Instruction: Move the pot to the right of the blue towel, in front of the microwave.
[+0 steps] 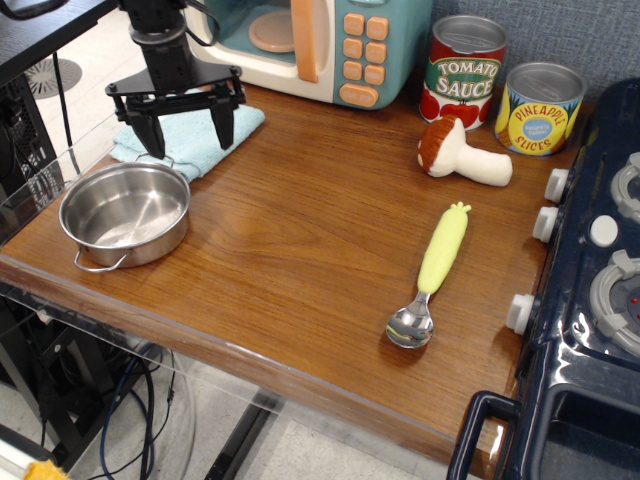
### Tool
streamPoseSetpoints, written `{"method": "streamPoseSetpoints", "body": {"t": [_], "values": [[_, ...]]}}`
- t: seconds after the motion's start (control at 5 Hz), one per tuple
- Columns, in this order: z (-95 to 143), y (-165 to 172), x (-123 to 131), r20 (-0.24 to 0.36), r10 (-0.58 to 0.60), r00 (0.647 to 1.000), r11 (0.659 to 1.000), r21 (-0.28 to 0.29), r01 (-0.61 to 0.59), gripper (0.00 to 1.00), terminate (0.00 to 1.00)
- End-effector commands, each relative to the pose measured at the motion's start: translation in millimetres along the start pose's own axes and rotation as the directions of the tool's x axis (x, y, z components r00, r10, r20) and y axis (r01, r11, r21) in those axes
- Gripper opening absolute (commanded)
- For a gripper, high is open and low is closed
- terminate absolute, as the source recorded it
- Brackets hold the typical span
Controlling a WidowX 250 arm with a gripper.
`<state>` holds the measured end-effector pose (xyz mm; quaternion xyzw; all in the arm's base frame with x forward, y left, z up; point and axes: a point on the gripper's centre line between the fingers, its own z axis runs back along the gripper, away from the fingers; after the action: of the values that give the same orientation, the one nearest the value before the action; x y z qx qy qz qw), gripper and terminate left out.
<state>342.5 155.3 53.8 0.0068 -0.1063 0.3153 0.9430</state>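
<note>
The steel pot (pixel 125 214) with two wire loop handles sits empty at the table's front left corner. The aqua-blue towel (pixel 195 138) lies just behind it, partly covered by my gripper. The teal and cream microwave (pixel 330 40) stands at the back, right of the towel. My black gripper (pixel 188 133) hangs over the towel, just behind the pot's far rim, its two fingers spread wide and holding nothing.
A tomato sauce can (pixel 463 68) and a pineapple can (pixel 540 107) stand at the back right. A toy mushroom (pixel 462 153) lies before them. A yellow-handled spoon (pixel 430 275) lies right of centre. A dark blue toy stove (pixel 590 300) fills the right edge.
</note>
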Motion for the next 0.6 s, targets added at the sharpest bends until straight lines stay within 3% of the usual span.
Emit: {"method": "streamPoseSetpoints", "body": {"t": [0.0, 0.4], "values": [[29.8, -4.7, -28.2, 0.028, -0.082, 0.996, 0.996, 0.024, 0.081, 1.00, 0.00], [17.8, 6.8, -40.3, -0.013, -0.090, 0.996, 0.987, 0.133, 0.091, 1.00, 0.00]]}}
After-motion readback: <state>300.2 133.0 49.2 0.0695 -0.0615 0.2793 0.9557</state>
